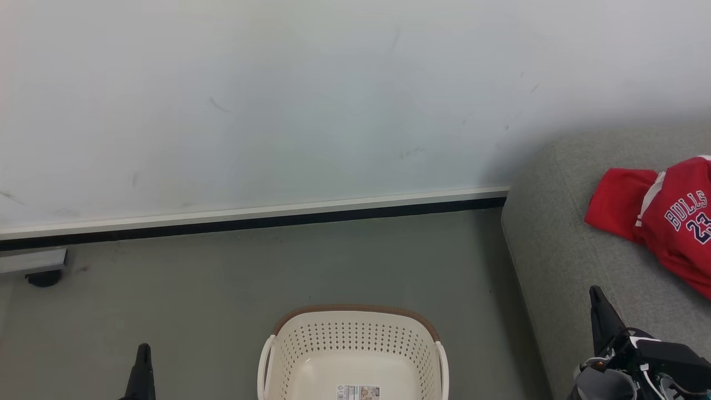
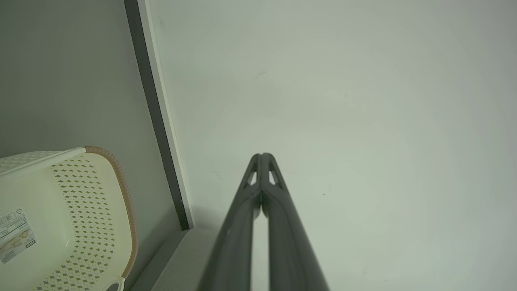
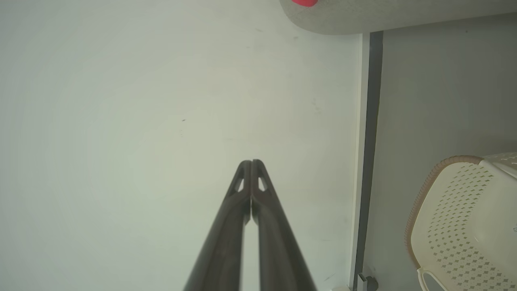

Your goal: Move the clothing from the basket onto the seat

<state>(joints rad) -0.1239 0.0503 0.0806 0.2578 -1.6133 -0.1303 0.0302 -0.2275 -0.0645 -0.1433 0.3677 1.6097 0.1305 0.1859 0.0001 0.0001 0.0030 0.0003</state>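
Observation:
The clothing, red with white trim and "BULLS 23" lettering, lies on the grey seat at the right; a red scrap of it shows at the top of the right wrist view. The cream basket with its brown rim stands on the floor at bottom centre, holding nothing but a label on its bottom; it is also in the wrist views. My left gripper is shut and holds nothing, left of the basket. My right gripper is shut and holds nothing, over the seat's front part.
A white wall with a dark skirting strip runs behind the basket. Grey floor lies between wall, basket and seat. A grey bar with a black caster stands at the far left by the wall.

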